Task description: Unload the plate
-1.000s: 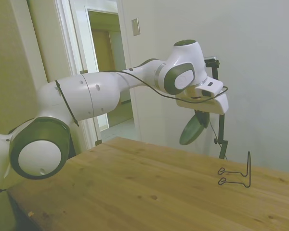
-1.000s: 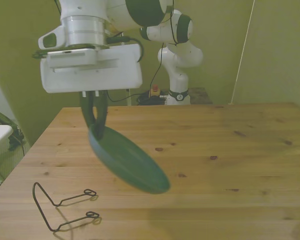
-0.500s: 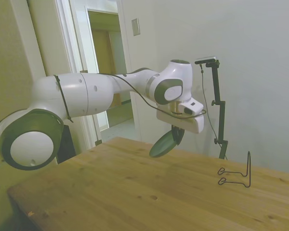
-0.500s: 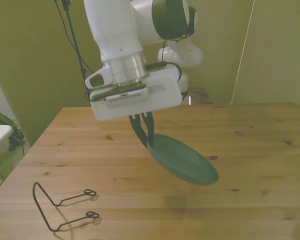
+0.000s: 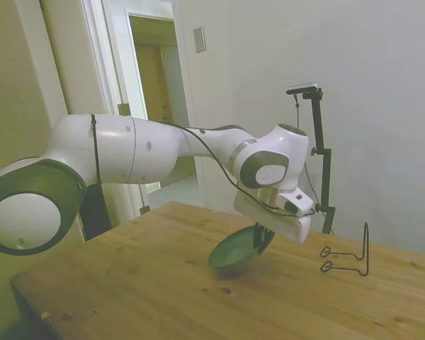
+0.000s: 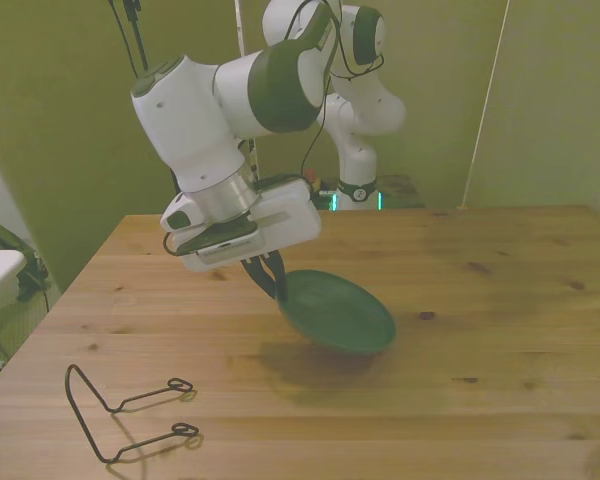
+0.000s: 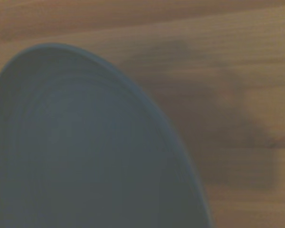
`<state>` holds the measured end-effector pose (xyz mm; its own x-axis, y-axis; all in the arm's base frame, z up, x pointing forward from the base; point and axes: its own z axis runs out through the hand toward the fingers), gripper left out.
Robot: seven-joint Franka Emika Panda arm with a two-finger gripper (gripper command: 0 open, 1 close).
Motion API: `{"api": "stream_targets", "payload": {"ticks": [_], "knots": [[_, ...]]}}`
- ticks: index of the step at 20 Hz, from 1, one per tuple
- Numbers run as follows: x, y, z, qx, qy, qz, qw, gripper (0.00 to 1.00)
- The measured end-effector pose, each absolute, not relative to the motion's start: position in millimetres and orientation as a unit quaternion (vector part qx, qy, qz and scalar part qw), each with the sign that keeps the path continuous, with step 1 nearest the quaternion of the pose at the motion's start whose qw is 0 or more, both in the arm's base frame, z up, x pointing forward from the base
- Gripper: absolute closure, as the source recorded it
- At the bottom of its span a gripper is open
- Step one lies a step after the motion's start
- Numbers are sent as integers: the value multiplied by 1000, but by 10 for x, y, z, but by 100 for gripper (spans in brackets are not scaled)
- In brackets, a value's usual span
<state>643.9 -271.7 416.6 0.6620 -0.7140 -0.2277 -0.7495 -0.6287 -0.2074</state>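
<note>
The white arm leans low over the wooden counter (image 6: 500,300), and its jaws (image 6: 268,277) are clamped on the rim of the plate (image 6: 338,311), pinching the edge nearest the wrist. The dark-green plate hangs tilted: the gripped edge is raised and the opposite edge dips toward the wood. In the side view the plate (image 5: 234,251) sits just above the boards, with its low edge very close to the surface; I cannot tell whether it touches. A soft shadow lies on the counter directly beneath it.

In the front view the plate is near the middle of the counter, a little toward the front view's left. The thin black wire stand (image 6: 130,411) rests on the counter well apart from it, at the near corner on the front view's left, with its upright loop and two prongs lying along the wood. In the side view the same stand (image 5: 349,256) is to the right of the plate.

From the wrist camera, the plate's (image 7: 85,156) inside fills most of the blurred picture, with the wood grain and the shadow beyond its rim.
</note>
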Motion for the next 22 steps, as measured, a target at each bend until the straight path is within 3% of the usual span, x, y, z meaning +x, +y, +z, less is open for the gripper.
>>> {"api": "stream_targets", "payload": {"ticks": [7,14,15,22], "knots": [[6270,-2983,3830,-890,418,105,146,100],[6287,-3173,3672,-896,405,109,146,100],[6285,-3195,3656,-897,403,108,145,0],[6299,-3215,3679,-902,393,103,144,0]]}}
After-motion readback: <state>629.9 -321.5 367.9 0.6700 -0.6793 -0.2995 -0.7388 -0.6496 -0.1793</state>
